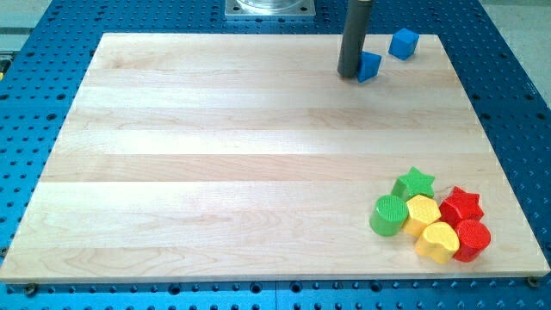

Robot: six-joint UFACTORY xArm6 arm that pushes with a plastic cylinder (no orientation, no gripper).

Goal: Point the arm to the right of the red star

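Red star (pixel 462 205) at the board's (pixel 215 172) lower right corner — packed against green star (pixel 415 182), yellow blocks (pixel 423 213) and red cylinder (pixel 473 239); only its right side free, toward the board edge. Tip (pixel 349 74) well apart at the view's top, touching the left of a blue block (pixel 370 65) — no fingers fitted, nothing grasped. Probable next requirement: long traverse down and right, skirting the cluster.

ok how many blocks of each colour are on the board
blue: 2, a blue cube and a blue block touching my tip
green: 2, green star, green cylinder
yellow: 2, and
red: 2, red star, red cylinder
total: 8
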